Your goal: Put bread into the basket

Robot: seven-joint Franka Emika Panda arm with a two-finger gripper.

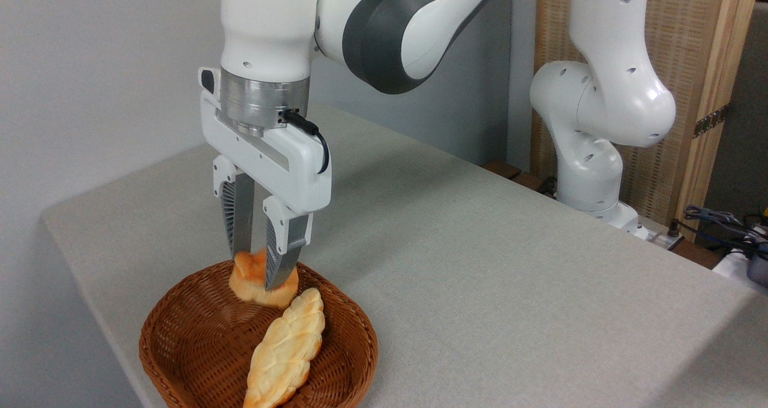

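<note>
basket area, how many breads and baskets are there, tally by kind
round orange-golden bun: 1, just released from the fingers over the basket
long pale braided loaf: 1, lying in the basket
brown wicker basket: 1
total: 3

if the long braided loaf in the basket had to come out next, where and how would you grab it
Grip the braided loaf across its wide middle, coming straight down from above. It lies flat and diagonal in the basket, ends tapering, so the jaws should close across the narrow width. Its upper tip sits close to the bun and the gripper, so avoid that end.
</note>
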